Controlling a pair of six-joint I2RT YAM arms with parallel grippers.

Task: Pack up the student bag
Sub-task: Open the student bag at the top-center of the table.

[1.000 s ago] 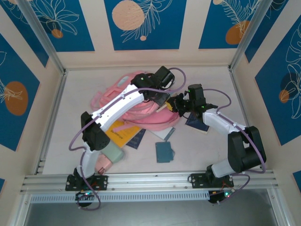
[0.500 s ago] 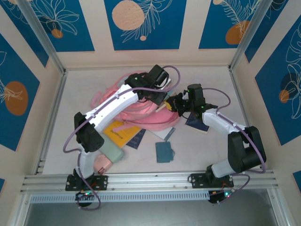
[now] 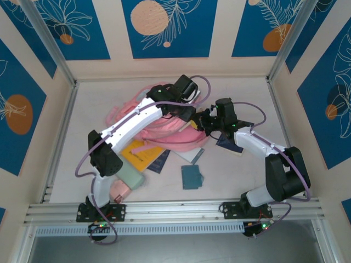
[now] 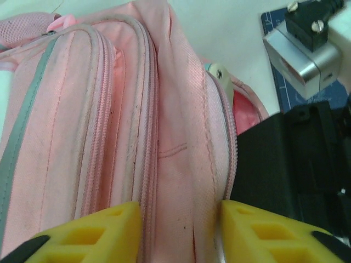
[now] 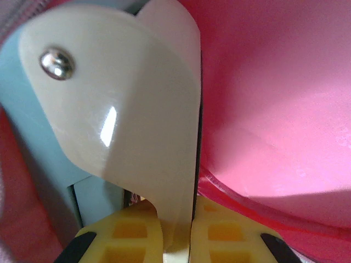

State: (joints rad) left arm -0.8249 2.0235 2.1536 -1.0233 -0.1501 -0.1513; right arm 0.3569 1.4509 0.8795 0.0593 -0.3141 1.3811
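Clutter lies nearest in the overhead view: a teal notebook [image 3: 192, 177], a yellow book [image 3: 140, 155] and a pale green pouch [image 3: 130, 178] on the near half of the table [image 3: 247, 181]. Farther in, at the middle, sits the student bag [image 3: 164, 131], pink and slumped. The left gripper [image 3: 190, 114] and right gripper [image 3: 203, 121] meet at its right edge, and from above neither claw's opening can be judged. The wrist cameras give that. On the left gripper [image 4: 181, 230], the yellow fingers [image 4: 98, 233] stand partly apart, straddling a raised fold of the bag's outer fabric beside the zip seams. The right gripper [image 5: 178, 219] is at the opening of the bag's bright pink lining [image 5: 274, 109], jaws narrowed onto a thin white plate [image 5: 120, 109] with a metal rivet. A pale blue piece [image 5: 49, 159] sits behind it.
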